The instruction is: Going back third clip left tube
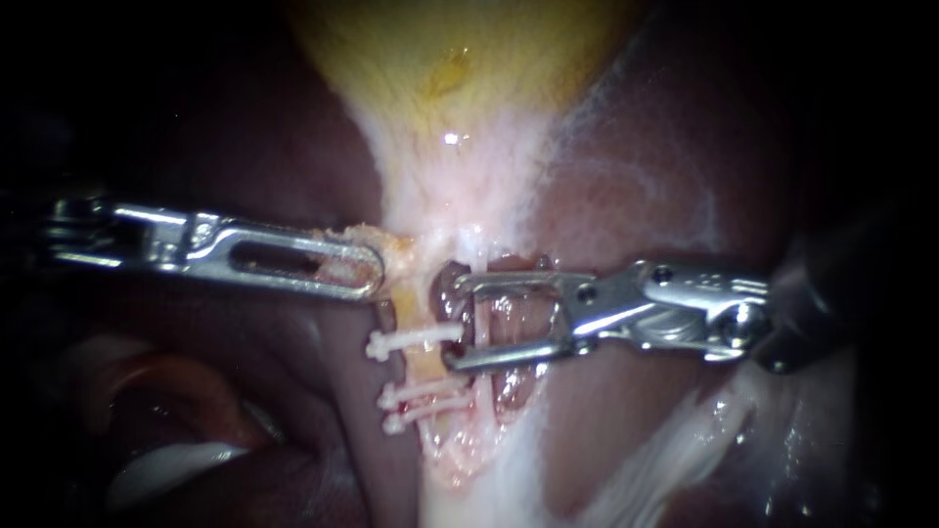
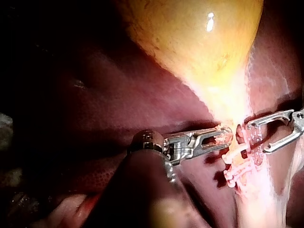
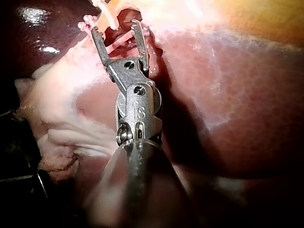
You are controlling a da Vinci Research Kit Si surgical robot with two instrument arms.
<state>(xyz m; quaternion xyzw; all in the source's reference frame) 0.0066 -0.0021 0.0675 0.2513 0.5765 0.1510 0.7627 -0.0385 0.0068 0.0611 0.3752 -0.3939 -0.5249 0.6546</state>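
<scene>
My left instrument (image 1: 370, 274) is lying nearly level, its jaws pressed together and pinching pale tissue (image 1: 396, 256) below the gallbladder (image 1: 460, 59). Just beside them the left tube (image 1: 423, 367) is running down the endoscope view, its long axis near upright, with three white clips (image 1: 421, 391) crossing it: one above a close pair. My right instrument (image 1: 455, 325) is lying nearly level with its jaws spread and empty, tips either side of the uppermost clip's end. Judged step: backing off. The next move calls for a straight pull rightward that clears the clips without snagging.

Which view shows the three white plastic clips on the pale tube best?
Endoscope view: all three white plastic clips show clearly across the pale tube. Left wrist view shows them small; right wrist view only partly, beyond the right instrument.
</scene>
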